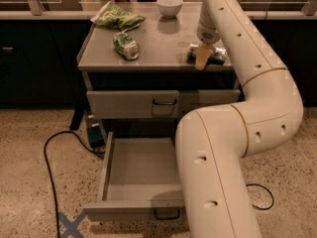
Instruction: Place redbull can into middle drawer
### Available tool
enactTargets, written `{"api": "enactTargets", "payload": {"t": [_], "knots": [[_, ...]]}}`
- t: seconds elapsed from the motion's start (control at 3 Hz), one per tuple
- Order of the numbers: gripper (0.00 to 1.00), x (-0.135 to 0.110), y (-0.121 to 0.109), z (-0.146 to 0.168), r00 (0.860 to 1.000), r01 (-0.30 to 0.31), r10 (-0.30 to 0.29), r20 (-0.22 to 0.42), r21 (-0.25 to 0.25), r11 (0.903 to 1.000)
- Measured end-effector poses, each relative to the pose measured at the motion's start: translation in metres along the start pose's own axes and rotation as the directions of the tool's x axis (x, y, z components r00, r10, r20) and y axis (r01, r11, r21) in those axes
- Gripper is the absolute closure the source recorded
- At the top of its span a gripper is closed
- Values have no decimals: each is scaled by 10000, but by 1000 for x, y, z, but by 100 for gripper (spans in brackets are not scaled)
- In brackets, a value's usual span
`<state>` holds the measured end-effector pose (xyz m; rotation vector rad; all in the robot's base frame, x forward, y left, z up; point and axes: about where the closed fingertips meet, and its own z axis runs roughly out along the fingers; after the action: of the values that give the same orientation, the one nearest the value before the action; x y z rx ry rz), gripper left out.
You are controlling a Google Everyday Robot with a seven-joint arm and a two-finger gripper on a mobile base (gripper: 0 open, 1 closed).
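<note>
**A:** Where's the redbull can?

**Me:** It lies on its side near the right front edge of the surface [158, 48], a slim, shiny silver-and-pale-blue cylinder [219, 55]. My tool [202, 62] is down right at it, its tan tip crossing in front of the can's middle.

**A:** Have you got hold of it?

**Me:** I cannot tell. From here I can't see how far my tool is spread, or whether it has closed on the can.

**A:** What does this step call for?

**Me:** As I judge it, a firm pinch across the narrow body, not along its length. Smooth metal slips, and a can on its side will roll if I nudge it before I have closed. I'd want it centred in my tool, then lifted straight up, so it doesn't scrape or go off the edge.

**A:** And the target?

**Me:** The middle drawer [141, 162] is pulled out low in front, a wide, shallow grey metal tray with a flat bare floor and a dark wire handle [166, 214]. The upper drawer [129, 104] is shut.

**A:** Anything in the way?

**Me:** The stubby green can [126, 45], the crinkled green bag [118, 18] and the white bowl [169, 6] sit well apart from my tool
</note>
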<state>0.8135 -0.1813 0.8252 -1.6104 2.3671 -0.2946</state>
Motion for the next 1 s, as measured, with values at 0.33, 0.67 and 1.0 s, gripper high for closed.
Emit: {"api": "enactTargets", "payload": {"t": [0.33, 0.67, 1.0], "knots": [[65, 0, 0, 0, 10000, 0, 0, 0, 0, 10000], [88, -2, -4, -2, 9998, 21, -24, 184, 148, 9999], [100, -2, -21, -36, 9841, 524, -675, 1642, 946, 9941]]}}
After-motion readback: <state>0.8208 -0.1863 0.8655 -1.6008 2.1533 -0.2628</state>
